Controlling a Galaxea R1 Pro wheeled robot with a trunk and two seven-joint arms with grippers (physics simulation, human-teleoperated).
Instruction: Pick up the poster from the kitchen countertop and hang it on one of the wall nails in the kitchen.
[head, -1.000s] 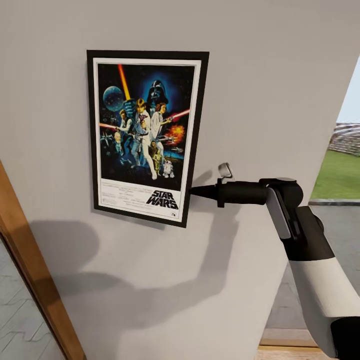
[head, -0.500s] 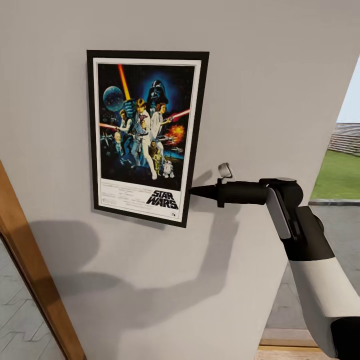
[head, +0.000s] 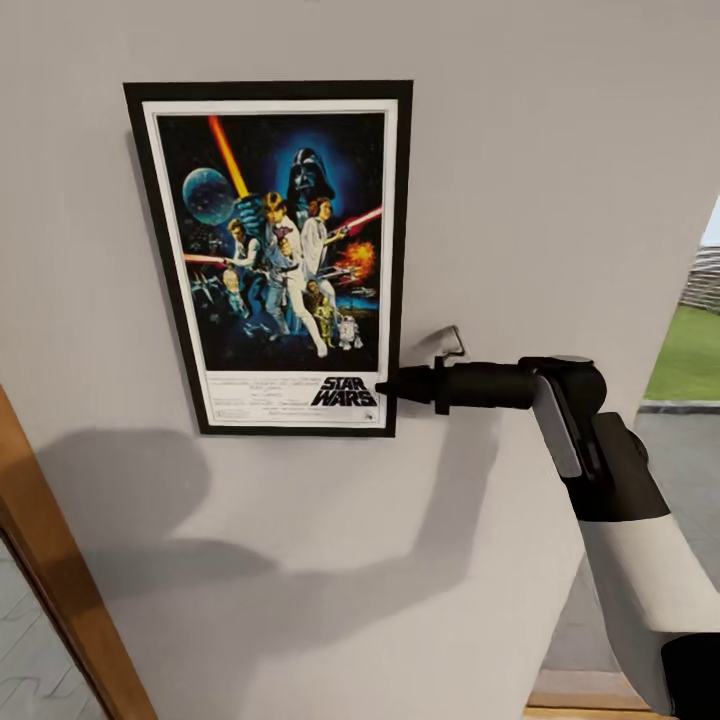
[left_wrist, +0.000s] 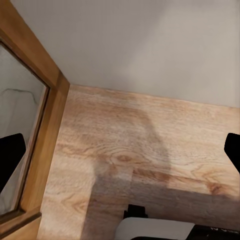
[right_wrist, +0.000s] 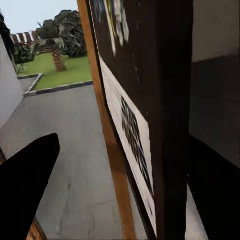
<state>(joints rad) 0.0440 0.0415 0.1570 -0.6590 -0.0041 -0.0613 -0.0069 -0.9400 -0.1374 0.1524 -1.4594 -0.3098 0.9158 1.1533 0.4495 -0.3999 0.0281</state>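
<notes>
poster: the upright black-framed Star Wars poster with white border (head: 280, 255) sits flat against the pale grey plaster wall (head: 520, 150).
right gripper: the black right gripper (head: 390, 386) is open around the frame's lower right corner.
left gripper: I see the open black left gripper (left_wrist: 120, 155) hanging over the light wood floor (left_wrist: 150, 145).
handling: I judge it a light, stiff, thin panel; an edge pinch suits, though it may pivot.
room: bare wall to the right and below; the brown wooden door frame (head: 50, 600) is well apart at lower left.
nail: I can't see it.

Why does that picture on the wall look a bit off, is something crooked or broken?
Nothing looks damaged. The poster sits against the wall leaning slightly, its top edge wider than its bottom. The right claw is at its lower right corner, so it may not be hanging freely.
</notes>
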